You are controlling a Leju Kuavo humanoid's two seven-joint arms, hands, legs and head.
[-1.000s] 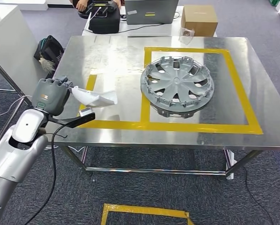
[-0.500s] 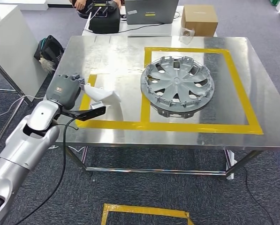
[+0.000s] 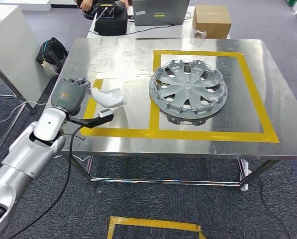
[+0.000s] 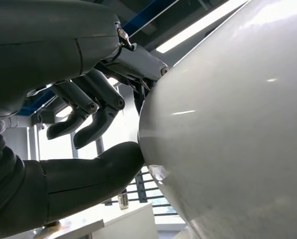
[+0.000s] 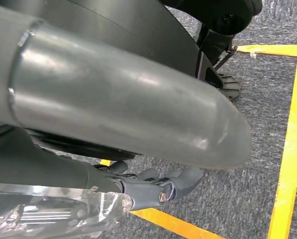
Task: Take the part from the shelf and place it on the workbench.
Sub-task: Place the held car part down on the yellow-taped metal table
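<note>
Now white part [image 3: 108, 96] in left hand [image 3: 69, 94], above workbench [image 3: 199, 144].

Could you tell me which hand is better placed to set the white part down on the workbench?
Left. The left hand already holds the white part over the workbench inside the yellow tape; the right hand hangs down by the floor.

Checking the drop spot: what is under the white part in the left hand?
Under the white part lies bare steel table inside the yellow tape outline. The left hand holds it; whether it touches the table is unclear.
</note>
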